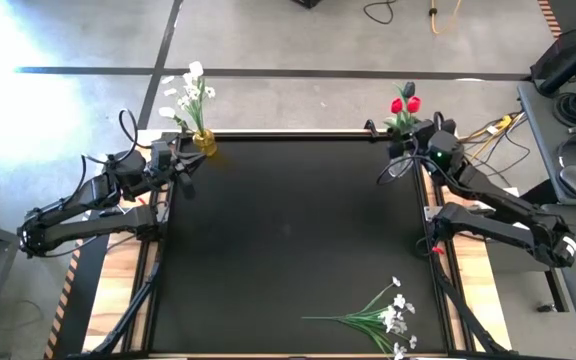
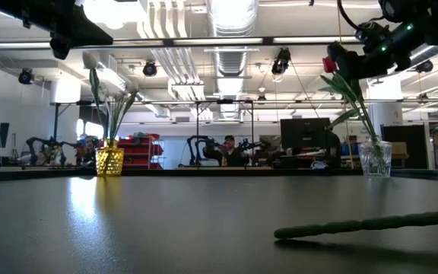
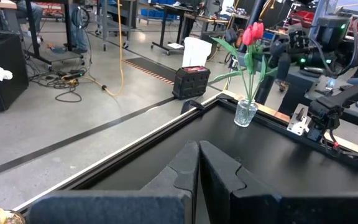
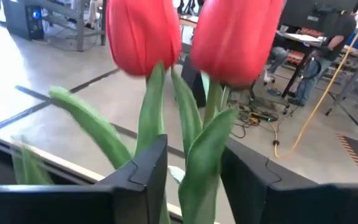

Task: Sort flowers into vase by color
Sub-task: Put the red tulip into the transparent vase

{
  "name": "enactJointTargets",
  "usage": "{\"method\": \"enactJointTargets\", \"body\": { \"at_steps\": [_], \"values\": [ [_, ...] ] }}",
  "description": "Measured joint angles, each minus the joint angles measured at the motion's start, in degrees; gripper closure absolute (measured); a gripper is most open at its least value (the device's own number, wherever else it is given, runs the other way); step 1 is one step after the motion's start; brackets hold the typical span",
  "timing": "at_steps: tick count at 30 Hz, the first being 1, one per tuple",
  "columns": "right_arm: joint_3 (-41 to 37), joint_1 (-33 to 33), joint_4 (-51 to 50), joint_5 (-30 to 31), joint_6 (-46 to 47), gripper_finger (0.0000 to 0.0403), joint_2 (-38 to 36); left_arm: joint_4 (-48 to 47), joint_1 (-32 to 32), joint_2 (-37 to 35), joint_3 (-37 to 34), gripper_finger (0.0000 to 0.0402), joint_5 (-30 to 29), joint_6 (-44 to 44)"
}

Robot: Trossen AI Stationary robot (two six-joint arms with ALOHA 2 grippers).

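Note:
Two red tulips (image 1: 405, 102) stand in a clear glass vase (image 2: 375, 160) at the table's far right corner. White flowers (image 1: 190, 95) stand in a yellow vase (image 1: 204, 143) at the far left corner. A leafy spray of small white blossoms (image 1: 383, 315) lies flat on the table near its near right edge. My right gripper (image 4: 194, 180) is open, high beside the tulips, with one tulip's stem and leaf (image 4: 201, 155) between its fingers. My left gripper (image 3: 197, 168) is shut and empty, hovering next to the yellow vase. My right gripper stands open, level with the upper stems just below the red heads, one finger (image 4: 145, 171) on either side of a stem. I cannot tell whether a finger touches the leaf. The tulip stays upright in the clear vase.
The black table top (image 1: 288, 220) lies bare between the two vases and the spray. Its raised far edge (image 3: 135, 146) runs behind both vases. Cables and equipment sit beyond the right edge (image 1: 568, 150). People sit at desks far behind the table (image 2: 230, 148).

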Motion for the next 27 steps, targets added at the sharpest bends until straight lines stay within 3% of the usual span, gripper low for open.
{"method": "enactJointTargets", "body": {
  "at_steps": [11, 27],
  "values": [
    [3.57, 0.0, -0.41, -0.11, -2.5, 0.0235, -0.04, -0.02, 0.0, 0.0, 0.0, 0.0402, 0.02, 0.0],
    [7.17, 0.15, -3.01, -0.57, -2.5, 0.023, -0.04, -1.16, 0.0, 0.0, 0.0, 0.0402, 0.02, 0.0]
  ]
}}
